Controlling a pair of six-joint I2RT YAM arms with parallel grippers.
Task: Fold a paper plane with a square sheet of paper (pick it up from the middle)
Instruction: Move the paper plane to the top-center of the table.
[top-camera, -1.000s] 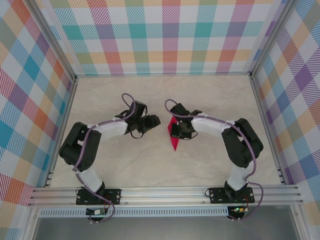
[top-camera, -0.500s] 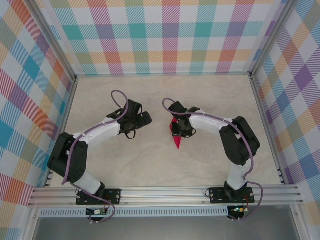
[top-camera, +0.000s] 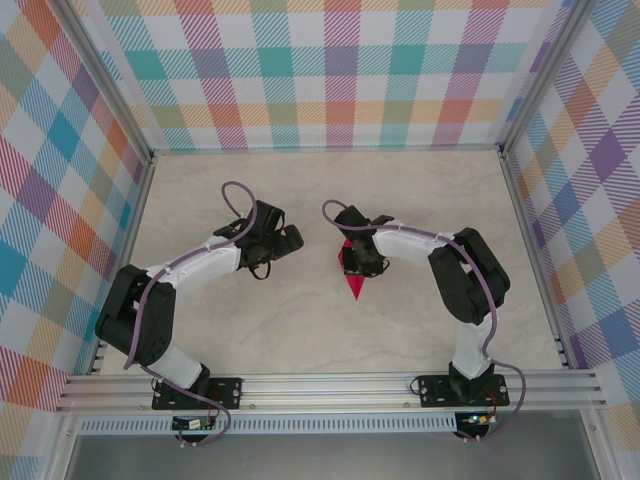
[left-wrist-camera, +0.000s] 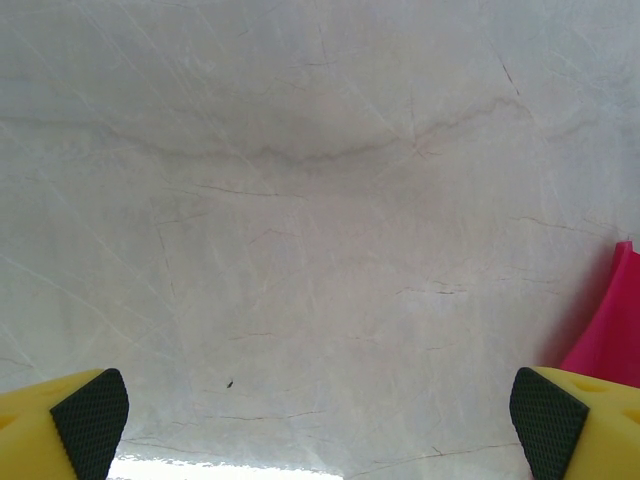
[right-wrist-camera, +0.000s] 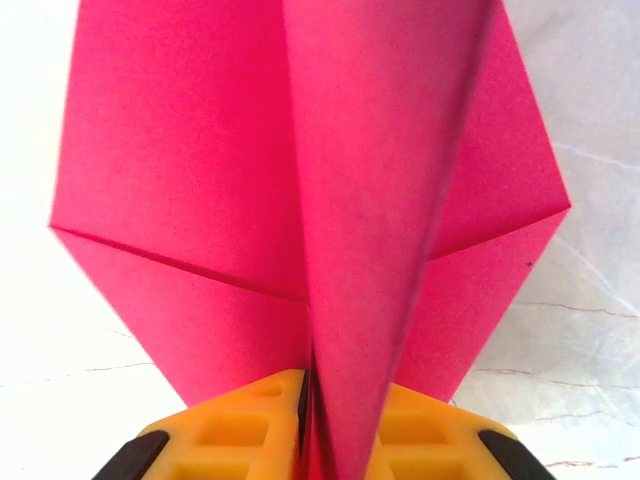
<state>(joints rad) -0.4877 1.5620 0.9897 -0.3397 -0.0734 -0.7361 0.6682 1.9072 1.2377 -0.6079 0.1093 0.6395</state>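
Observation:
The square sheet of paper now stands folded as a magenta-pink paper plane (top-camera: 352, 283), its point toward the near edge of the table. In the right wrist view the paper plane (right-wrist-camera: 200, 180) shows two flat wings and a raised centre ridge. My right gripper (right-wrist-camera: 335, 430) is shut on that ridge, the yellow fingers (right-wrist-camera: 240, 420) pressed close on either side. From above, the right gripper (top-camera: 358, 260) sits over the plane's middle. My left gripper (top-camera: 290, 240) stands open to the left of it, apart from the paper. Its pads (left-wrist-camera: 92, 420) are spread wide over bare table, with a pink edge (left-wrist-camera: 610, 330) at right.
The pale marbled table (top-camera: 300, 330) is walled by checkered panels (top-camera: 340, 70) on three sides. An aluminium rail (top-camera: 330, 385) with both arm bases runs along the near edge.
My left gripper has opened wide and drawn back to the left, away from the paper. The right gripper stays on the plane's ridge and has shifted slightly.

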